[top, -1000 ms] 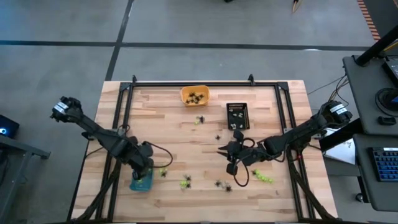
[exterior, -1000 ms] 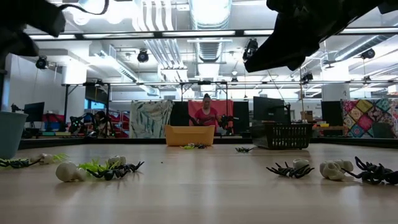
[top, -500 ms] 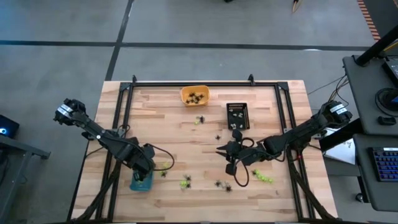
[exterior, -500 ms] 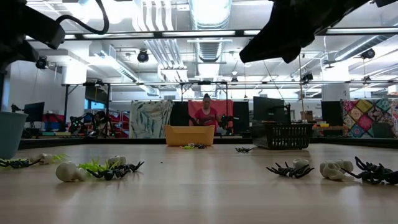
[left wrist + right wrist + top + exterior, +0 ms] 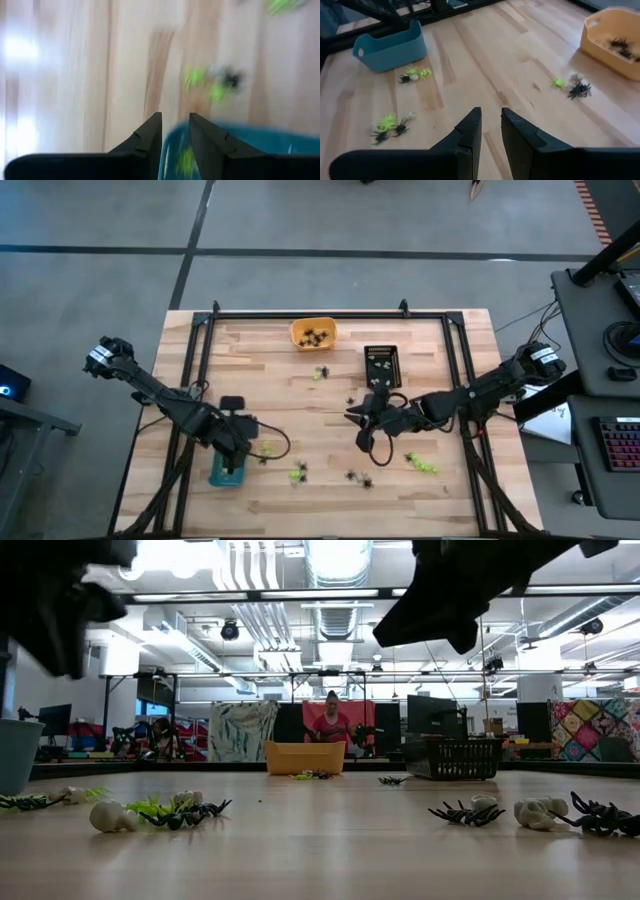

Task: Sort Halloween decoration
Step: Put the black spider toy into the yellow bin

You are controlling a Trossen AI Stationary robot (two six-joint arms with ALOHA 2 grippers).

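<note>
"Over at the near left corner, see it? The left gripper (image 5: 175, 116) hovers right above the blue tray (image 5: 260, 137), fingers a narrow slit apart and nothing pinched between them."

"So what is that green blur under it?"

"A lime-green trinket (image 5: 185, 161) lying inside the tray, I'd say. My guess is the blue tray is for the green ones, which is why the arm hangs straight over it rather than beside it."

"And the other arm?"

"The right gripper (image 5: 491, 111) sits out over the middle of the table (image 5: 280, 370), raised off the wood, just short of the black tray (image 5: 381, 365). Its fingers stand a little apart too. I can see bare planks through the gap and nothing held that I can make out."

"Plenty left to sort, then."

"Plenty. A green cluster (image 5: 424, 465) lies near the right arm, black spiders (image 5: 358, 476) sit close to the front edge, and more green pieces (image 5: 298, 472) lie just beside the blue tray. A whitish one (image 5: 108, 817) rests among them low on the left. The orange tray (image 5: 313, 333) at the far edge already holds some dark spiders, so black seems to go there."

"About halfway?"

"Less, I'd judge. The loose pieces are tiny and tangled together, so each pick will need a careful pinch."
</note>
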